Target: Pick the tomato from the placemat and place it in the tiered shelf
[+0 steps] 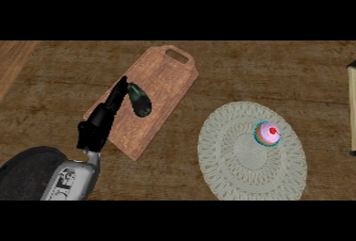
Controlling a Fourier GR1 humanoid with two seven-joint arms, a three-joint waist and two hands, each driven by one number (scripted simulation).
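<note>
A round white lace placemat (240, 176) lies on the wooden counter at the right. On its upper right part sits a small pink-frosted cupcake (268, 133) with a red top and a teal wrapper; I see no tomato. A pale edge of the shelf (351, 108) shows at the far right border. My left hand (104, 115) rises from the lower left, fingers straight, over the left side of a cutting board, well left of the placemat. It holds nothing. My right hand is out of view.
A brown wooden cutting board (163, 80) with a handle hole lies tilted at the upper middle. A dark green oblong thing (140, 101) lies on it right beside my left fingertips. Bare counter separates the board from the placemat.
</note>
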